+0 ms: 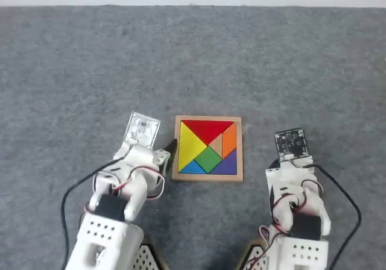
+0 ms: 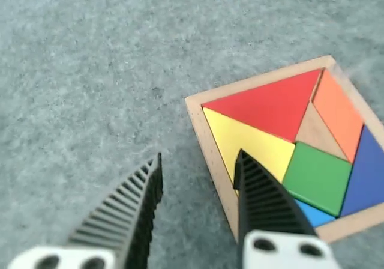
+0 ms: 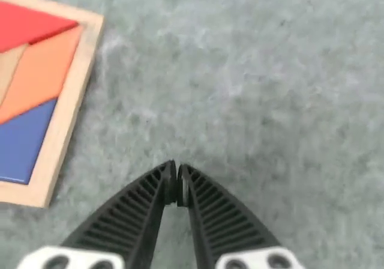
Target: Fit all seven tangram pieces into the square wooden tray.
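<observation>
The square wooden tray (image 1: 208,177) looked full (nothing proud). The left gripper (image 2: 199,155), fingers spread at the tray's rim, needed only to lift straight clear; the right gripper (image 3: 177,164) had its fingers pressed together.

We saw two white machines: the left arm (image 1: 120,208) and the right arm (image 1: 298,207) both wore blocky white shells with black motor blocks set in. Red and white wires (image 1: 129,184) looped at the joints, and a thin black cable (image 1: 72,191) ran beside each. We spotted a black circuit board (image 1: 291,142) at the right wrist and a paler board (image 1: 143,129) at the left. The left gripper (image 2: 200,156) and right gripper (image 3: 177,168) had black ribbed fingers (image 2: 135,203) tapering to points, on white mounts (image 2: 282,248) with dark round holes.
</observation>
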